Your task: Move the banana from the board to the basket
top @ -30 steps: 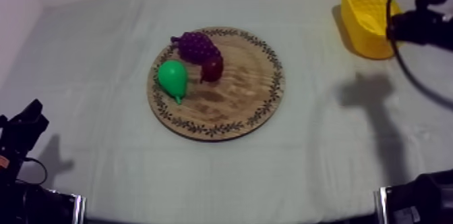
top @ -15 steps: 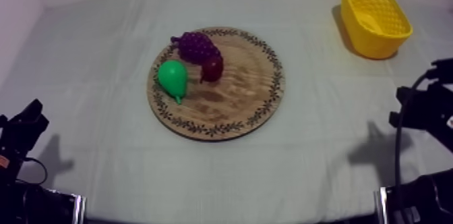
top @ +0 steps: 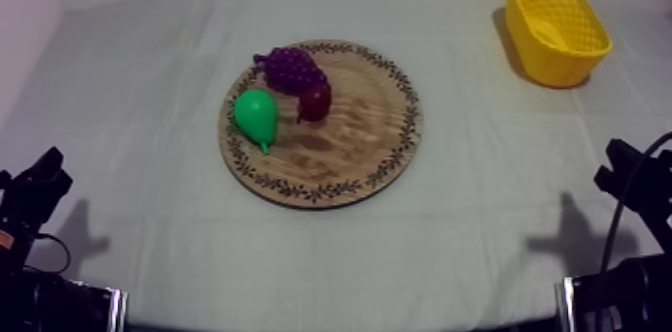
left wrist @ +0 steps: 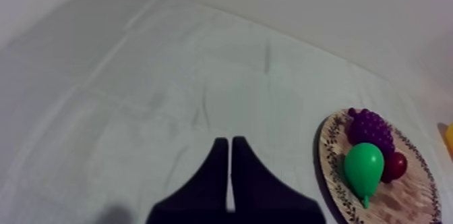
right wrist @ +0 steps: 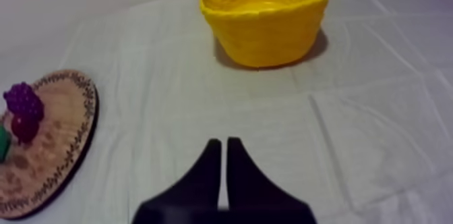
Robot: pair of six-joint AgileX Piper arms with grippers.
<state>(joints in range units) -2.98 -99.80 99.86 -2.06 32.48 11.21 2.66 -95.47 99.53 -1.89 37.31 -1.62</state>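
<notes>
Pincers first: the right pincer (right wrist: 222, 144) has its two fingers pressed together with nothing between them. It hangs low by the near right edge of the counter (top: 480, 216) and points toward the basket. I think it is shut because it has nothing to carry.

A pale curved shape inside the yellow basket (top: 558, 68) looks like the banana (top: 548, 32), though I cannot be sure. The basket sits at the far right corner of the counter, well apart from the pincer.

The wooden board (top: 360, 146) lies in the middle of the counter. It carries a green pear (top: 257, 114), a bunch of grapes (top: 292, 66) and a small red fruit (top: 316, 103), all close together on its left side.

The left pincer (left wrist: 229, 142) is pressed together too, with nothing in it, low by the near left edge. It has no work on that side, I think. The job looks done.
</notes>
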